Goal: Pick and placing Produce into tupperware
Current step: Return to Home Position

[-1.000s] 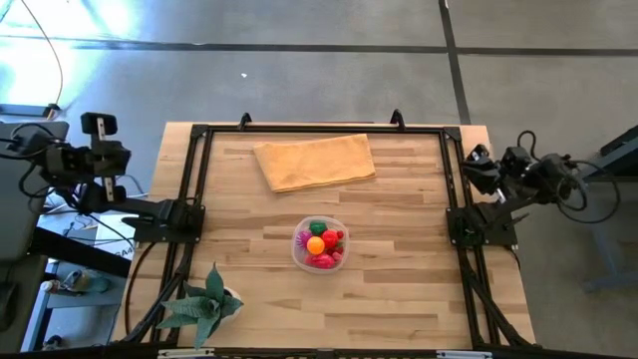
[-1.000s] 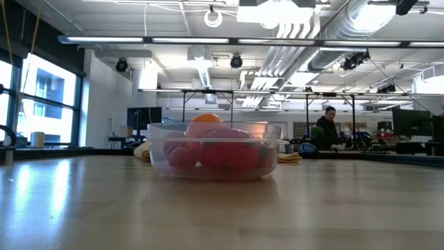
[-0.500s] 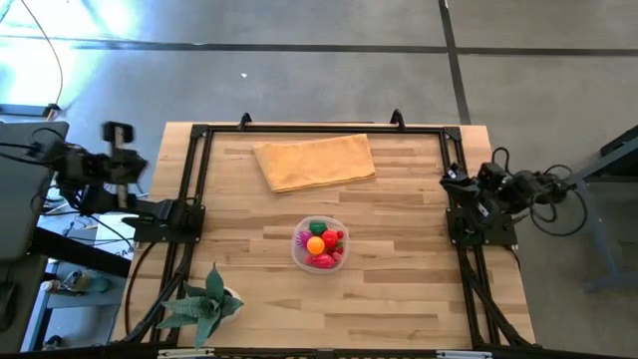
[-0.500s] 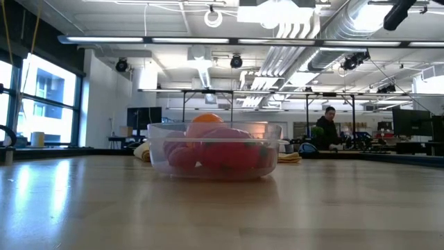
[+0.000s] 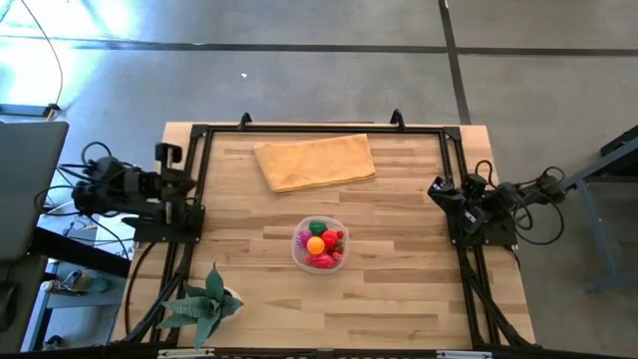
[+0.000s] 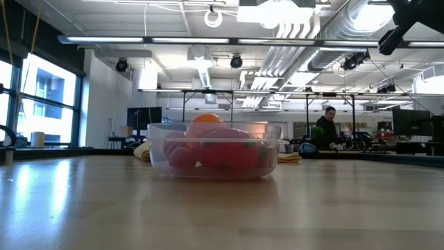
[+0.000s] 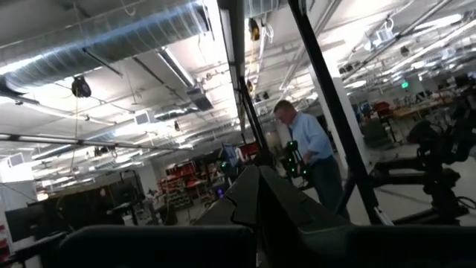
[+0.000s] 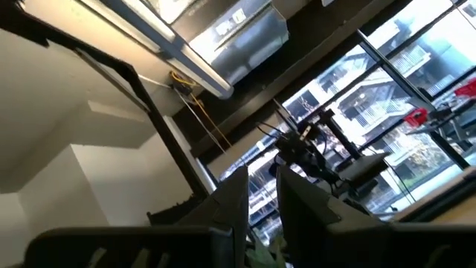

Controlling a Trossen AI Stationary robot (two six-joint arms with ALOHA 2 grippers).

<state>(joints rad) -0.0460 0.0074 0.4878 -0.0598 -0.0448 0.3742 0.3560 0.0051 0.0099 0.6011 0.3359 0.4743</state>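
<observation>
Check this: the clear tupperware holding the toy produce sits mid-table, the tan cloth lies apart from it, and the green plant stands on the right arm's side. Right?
No. The high view shows the green plant on the left arm's side, not the right. The tupperware with the produce and the tan cloth are as stated.

Pale planked wood table (image 5: 399, 299), smooth with a soft sheen, clear glossy plastic tupperware (image 6: 158, 142), shiny smooth produce (image 5: 321, 242) inside it, matt tan cloth (image 5: 314, 162), softly creased, matt black metal frame (image 5: 299, 129)
</observation>
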